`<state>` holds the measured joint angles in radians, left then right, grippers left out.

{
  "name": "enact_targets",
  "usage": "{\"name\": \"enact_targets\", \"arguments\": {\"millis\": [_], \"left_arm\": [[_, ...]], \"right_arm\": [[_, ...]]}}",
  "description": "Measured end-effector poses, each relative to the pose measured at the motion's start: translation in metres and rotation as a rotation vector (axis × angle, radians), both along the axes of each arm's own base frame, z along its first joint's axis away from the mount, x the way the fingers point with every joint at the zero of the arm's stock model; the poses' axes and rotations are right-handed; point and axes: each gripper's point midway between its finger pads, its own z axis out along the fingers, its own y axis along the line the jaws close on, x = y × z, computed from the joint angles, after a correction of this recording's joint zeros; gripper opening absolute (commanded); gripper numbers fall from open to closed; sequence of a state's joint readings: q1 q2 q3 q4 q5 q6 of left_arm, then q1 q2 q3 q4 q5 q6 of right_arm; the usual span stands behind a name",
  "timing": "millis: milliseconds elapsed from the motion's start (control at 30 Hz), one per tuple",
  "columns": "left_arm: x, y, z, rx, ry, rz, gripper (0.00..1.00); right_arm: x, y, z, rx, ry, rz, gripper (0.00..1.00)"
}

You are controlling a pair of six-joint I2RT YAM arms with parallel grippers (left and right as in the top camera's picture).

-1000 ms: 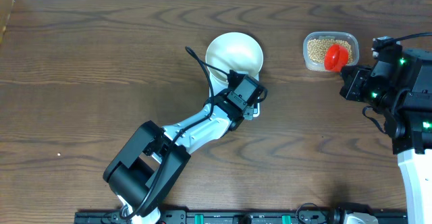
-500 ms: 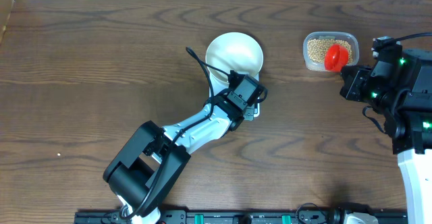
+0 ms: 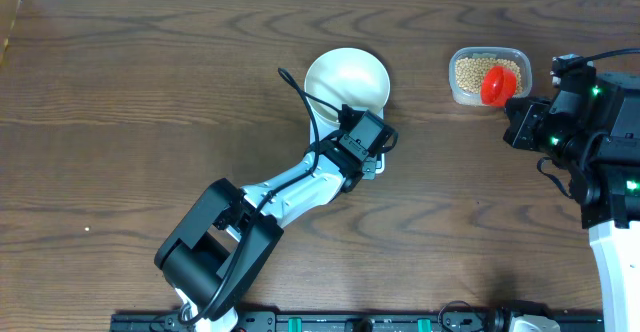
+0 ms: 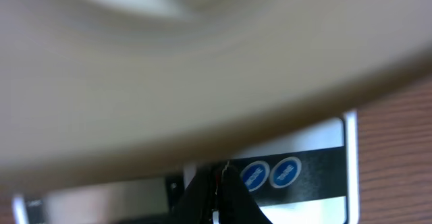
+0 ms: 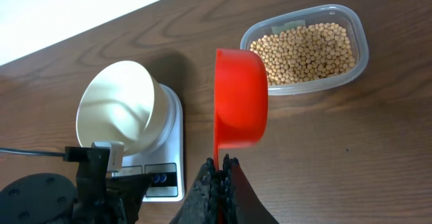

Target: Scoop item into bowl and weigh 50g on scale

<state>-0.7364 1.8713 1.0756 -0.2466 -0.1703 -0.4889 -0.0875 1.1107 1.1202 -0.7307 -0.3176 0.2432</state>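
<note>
Beans sit in the clear tub; right gripper clamps the red scoop beside it. White bowl sits on the scale, left gripper closed, empty, over its buttons.

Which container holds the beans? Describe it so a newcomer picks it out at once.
Start from the dark wooden table and look to its far right end, just ahead of the right gripper. There sits a clear plastic tub with rounded corners, filled with small tan beans. The red scoop hangs at its edge; unlike the round white bowl, it is see-through and oblong.
</note>
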Motion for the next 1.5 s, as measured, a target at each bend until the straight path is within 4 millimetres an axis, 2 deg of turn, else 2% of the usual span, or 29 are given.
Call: {"name": "enact_targets", "arguments": {"millis": [367, 500, 533, 567, 733, 800, 833, 933, 1067, 1167, 1233, 1333, 1400, 1500], "left_arm": [[-0.002, 0.001, 0.001, 0.018, 0.003, -0.002, 0.07], [-0.006, 0.012, 0.008, 0.041, 0.009, 0.003, 0.08], [-0.008, 0.014, 0.014, 0.040, 0.005, 0.002, 0.07], [-0.007, 0.015, 0.028, 0.023, -0.016, 0.003, 0.07], [-0.011, 0.022, 0.112, -0.091, -0.149, 0.012, 0.07], [-0.011, 0.030, 0.132, -0.116, -0.183, 0.027, 0.07], [-0.011, 0.038, 0.141, -0.123, -0.194, 0.044, 0.07], [-0.004, 0.067, 0.151, -0.119, -0.206, 0.112, 0.07], [0.023, 0.116, 0.157, -0.086, -0.246, 0.219, 0.07], [0.050, 0.156, 0.169, -0.086, -0.319, 0.314, 0.07], [0.071, 0.199, 0.177, -0.070, -0.382, 0.408, 0.07], [0.082, 0.230, 0.175, -0.049, -0.401, 0.471, 0.07], [0.087, 0.250, 0.167, -0.024, -0.393, 0.509, 0.08], [0.091, 0.263, 0.154, 0.000, -0.370, 0.530, 0.07]], "right_arm": [[0.000, 0.000, 0.000, 0.000, 0.001, 0.000, 0.01], [0.000, 0.000, 0.000, 0.000, -0.002, 0.000, 0.01], [0.000, 0.000, 0.000, 0.000, -0.002, 0.000, 0.01], [0.000, 0.000, 0.000, 0.000, -0.002, 0.000, 0.01], [0.000, 0.000, 0.000, 0.000, -0.003, 0.000, 0.01], [0.001, 0.000, 0.001, 0.000, -0.003, 0.000, 0.01], [0.000, 0.000, 0.001, 0.000, -0.003, 0.000, 0.01], [0.001, 0.000, 0.001, 0.000, -0.003, 0.000, 0.01], [0.006, -0.001, 0.003, -0.002, -0.021, 0.000, 0.01], [0.018, -0.002, 0.001, -0.004, -0.033, 0.000, 0.01], [0.036, -0.004, -0.002, -0.011, -0.061, 0.001, 0.01], [0.053, -0.007, -0.002, -0.029, -0.096, -0.001, 0.01], [0.066, -0.010, -0.002, -0.041, -0.124, -0.006, 0.01], [0.084, -0.012, 0.003, -0.052, -0.183, -0.008, 0.01]]}}
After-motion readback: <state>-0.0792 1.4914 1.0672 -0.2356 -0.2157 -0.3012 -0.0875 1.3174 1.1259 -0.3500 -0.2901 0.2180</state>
